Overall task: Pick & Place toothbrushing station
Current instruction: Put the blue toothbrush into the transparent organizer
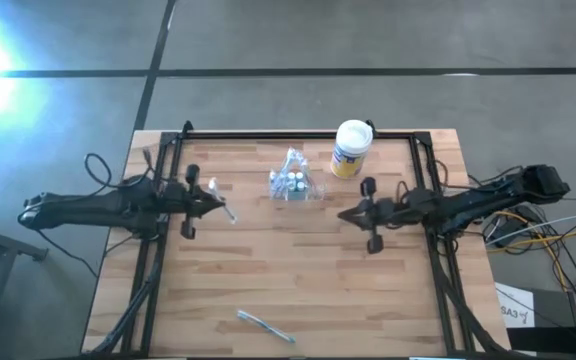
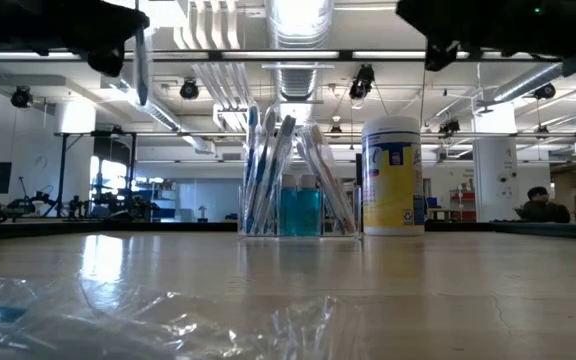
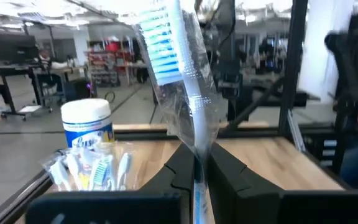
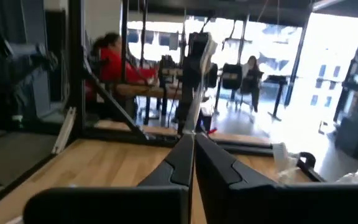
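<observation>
The toothbrushing station (image 1: 293, 183) is a small clear holder with several wrapped toothbrushes and blue bottles. It stands on its base at the table's far middle and also shows in the low view (image 2: 298, 190) and the left wrist view (image 3: 92, 167). To its left, my left gripper (image 1: 211, 203) is above the table, shut on a clear-wrapped toothbrush (image 3: 166, 43) with blue and white bristles. To the station's right, my right gripper (image 1: 344, 214) is above the table, shut with nothing between its fingers (image 4: 192, 140). My left gripper pinches the wrapped toothbrush's handle (image 3: 196, 163) between its two fingers, wrapper and all. The fingers lie level, coming from the table's left side, and cross the handle. The toothbrush is lifted clear of the table, roughly upright, with its bristle head (image 3: 160, 34) above the fingers.
A white-lidded, yellow-labelled canister (image 1: 351, 148) stands just right of the station, at the far edge. Another wrapped toothbrush (image 1: 265, 325) lies near the table's near edge, and its crinkled wrapper (image 2: 118, 310) fills the low view's foreground. Black frame rails (image 1: 298, 133) border the table.
</observation>
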{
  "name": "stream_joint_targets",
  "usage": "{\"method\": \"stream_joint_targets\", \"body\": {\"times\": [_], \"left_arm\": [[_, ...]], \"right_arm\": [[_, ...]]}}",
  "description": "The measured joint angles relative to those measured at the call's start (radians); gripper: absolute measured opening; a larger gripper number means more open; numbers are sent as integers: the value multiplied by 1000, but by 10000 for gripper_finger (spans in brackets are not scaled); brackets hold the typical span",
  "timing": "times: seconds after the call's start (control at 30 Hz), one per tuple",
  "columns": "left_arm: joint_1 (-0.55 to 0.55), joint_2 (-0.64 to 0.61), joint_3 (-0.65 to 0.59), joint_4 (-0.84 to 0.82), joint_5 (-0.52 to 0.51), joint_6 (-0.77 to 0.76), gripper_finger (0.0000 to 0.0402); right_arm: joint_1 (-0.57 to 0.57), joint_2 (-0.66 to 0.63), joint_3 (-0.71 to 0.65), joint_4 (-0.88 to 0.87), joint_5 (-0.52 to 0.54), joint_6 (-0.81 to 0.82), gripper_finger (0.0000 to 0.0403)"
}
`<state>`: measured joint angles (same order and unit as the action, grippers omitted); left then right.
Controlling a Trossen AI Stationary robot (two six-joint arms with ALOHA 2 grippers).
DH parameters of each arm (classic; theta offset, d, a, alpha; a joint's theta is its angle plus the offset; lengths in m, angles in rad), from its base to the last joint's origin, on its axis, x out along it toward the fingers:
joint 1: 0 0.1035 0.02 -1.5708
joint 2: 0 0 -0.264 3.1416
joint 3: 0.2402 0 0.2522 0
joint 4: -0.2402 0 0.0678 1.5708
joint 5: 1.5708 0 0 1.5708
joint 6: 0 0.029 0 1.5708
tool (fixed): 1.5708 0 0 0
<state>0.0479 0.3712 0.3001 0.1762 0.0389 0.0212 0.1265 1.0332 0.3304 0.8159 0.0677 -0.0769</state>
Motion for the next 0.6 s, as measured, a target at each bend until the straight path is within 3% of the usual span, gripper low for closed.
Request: {"method": "stream_joint_targets", "body": {"times": [0.2, 0.6], "left_arm": [[0, -123, -50, -17, -19, -19, 22], [0, -280, -111, -108, -78, -16, 22]], "right_arm": [[0, -133, -187, 222, 5, 20, 8], [0, -363, -314, 171, 91, 51, 8]]}}
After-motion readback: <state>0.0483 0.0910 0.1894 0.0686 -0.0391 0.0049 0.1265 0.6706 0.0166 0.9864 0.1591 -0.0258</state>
